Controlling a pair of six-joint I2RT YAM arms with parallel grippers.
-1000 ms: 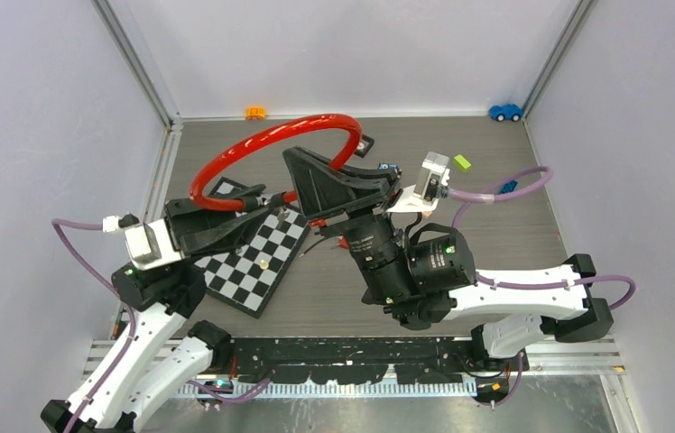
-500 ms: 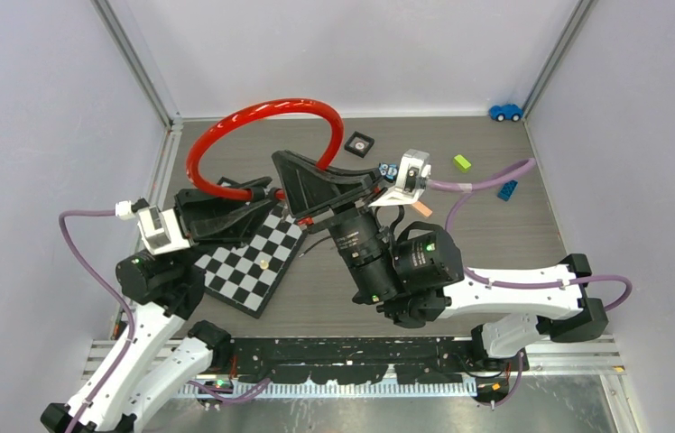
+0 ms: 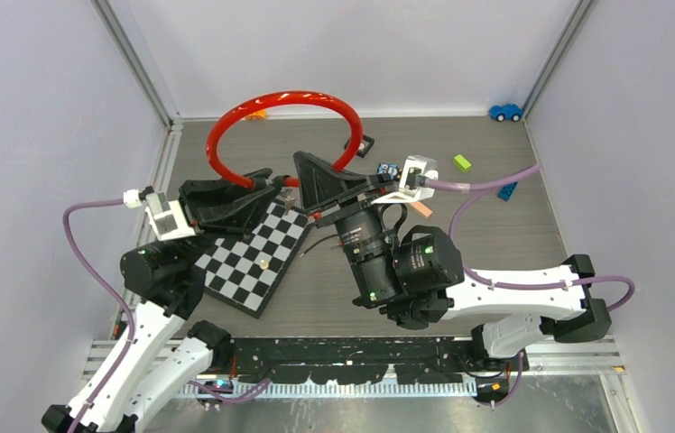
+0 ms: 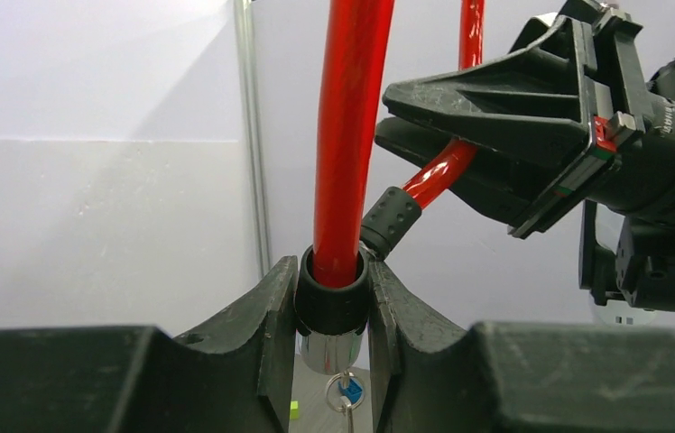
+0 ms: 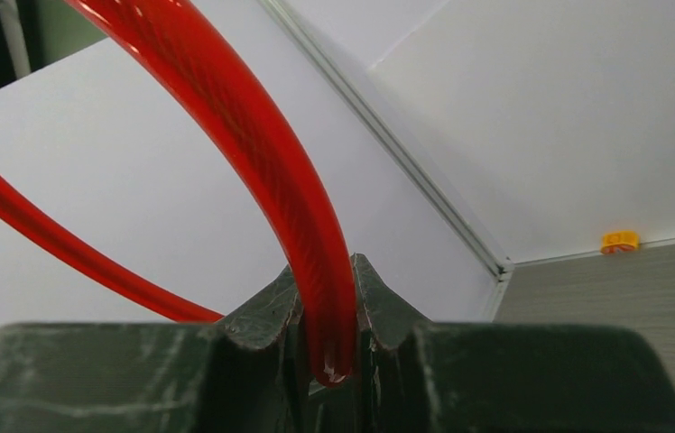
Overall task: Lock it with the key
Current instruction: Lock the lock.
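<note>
1. The red plastic-sheathed cable lock [image 3: 282, 95] is held up off the dark grey slatted counter [image 3: 496, 244] as a tall loop, arching over the far-left part of the workspace, with both arms gripping its lower ends.
2. The left gripper [image 4: 334, 287] has its jaws clenched on the black collar [image 4: 334, 305] at one end of the cable. The red cable rises straight up out of that collar between the two fingers.
3. Below the collar, a short chrome cylinder [image 4: 326, 350] sticks out under the jaws, and a small metal ring [image 4: 340, 391] hangs from its bottom. The key itself is small but can be seen hanging from the ring.
4. A black ribbed sleeve [image 4: 391, 215] caps the other run of cable. It slants down to end just beside the collar, on its right side in the left wrist view.
5. The right gripper [image 5: 326, 302] has its jaws closed tight on the red cable, which curves up and away to the left from between the fingers in the right wrist view.
6. In the top view, the two grippers face each other, tips near one another, above the far corner of a black-and-white chequered board [image 3: 248, 262] lying flat on the counter.
7. A blue toy car [image 3: 504, 112] sits in the far-right corner, a green block [image 3: 462, 162] lies nearer the middle right, and an orange piece [image 5: 620, 240] rests against the back wall.
</note>
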